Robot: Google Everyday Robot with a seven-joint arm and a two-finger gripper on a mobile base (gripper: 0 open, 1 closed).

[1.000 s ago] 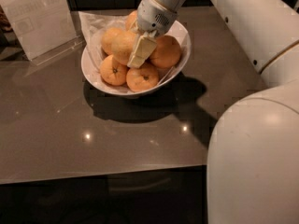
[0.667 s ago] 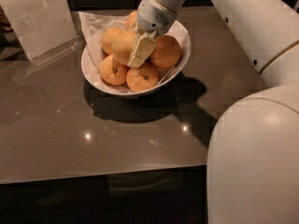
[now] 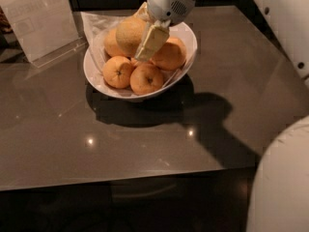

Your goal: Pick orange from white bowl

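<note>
The white bowl point(image 3: 186, 37) stands on the dark table at the back centre, holding several small bright oranges point(image 3: 117, 71). The orange point(image 3: 129, 35), larger, paler and dimpled, sits highest, above the others at the bowl's back left. My gripper point(image 3: 140, 37) reaches down from the top over the bowl and is shut on the orange; one cream finger point(image 3: 152, 40) lies across its right side, the other is hidden behind it. The orange appears lifted slightly off the pile.
A clear plastic sign holder point(image 3: 38, 23) stands at the back left. A crumpled plastic sheet point(image 3: 94, 25) lies behind the bowl's left rim. My white arm point(image 3: 285, 178) fills the right foreground. The table's front edge runs along the lower third.
The gripper has risen with the large pale orange in it, so the fruit now sits higher over the pile. The bowl and other oranges have not shifted.
</note>
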